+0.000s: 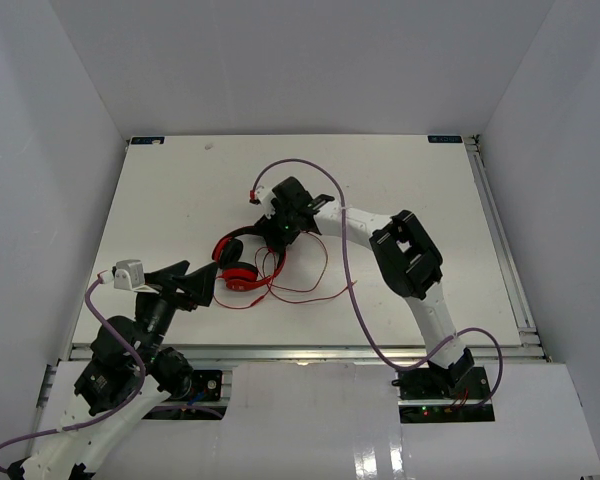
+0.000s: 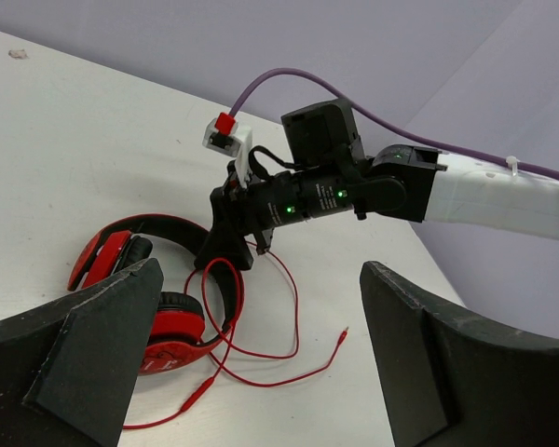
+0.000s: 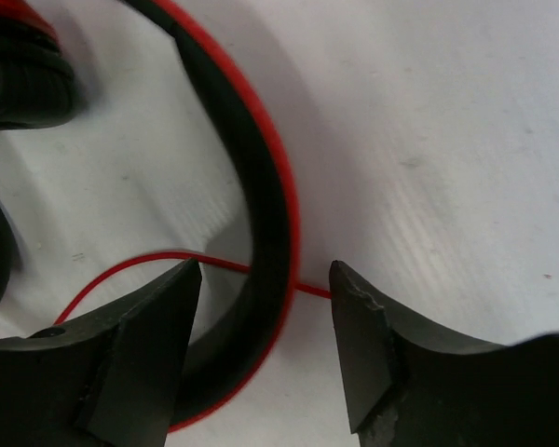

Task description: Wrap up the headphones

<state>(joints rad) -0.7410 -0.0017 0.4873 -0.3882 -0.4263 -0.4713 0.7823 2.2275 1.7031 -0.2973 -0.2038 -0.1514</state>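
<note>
The left gripper (image 1: 195, 284) hangs wide open at the left of the table (image 1: 430, 190), near the headphones (image 1: 242, 281) but not touching them, and holds nothing. From its own camera, its 2 fingers frame the scene, with both red ear cups (image 2: 172, 328) just beyond the left finger.

The headphones lie flat near the middle of the table, ear cups toward the left arm and the headband (image 3: 270, 214) arching away toward the right gripper (image 1: 280, 238). They look light and rigid: hard red plastic shells, a springy band with a black inner lining, and soft black pads. The smooth shell will probably slip under a pinch, and the set may slide on the table if pushed. The band is narrow enough to fit between the jaws and is the best place to take hold.

The right gripper is down over that band. Its camera shows the jaws astride it, 1 finger on each side, with bare table between the band and the right finger (image 3: 363, 335). It is therefore not clamped on anything.

The thin red cord (image 2: 296, 307) runs under the band between those fingers and spreads in loose loops to the right, ending in a small plug (image 2: 343, 332). It is limp, light and easily snagged, so it needs a firm pinch and slow winding.
</note>
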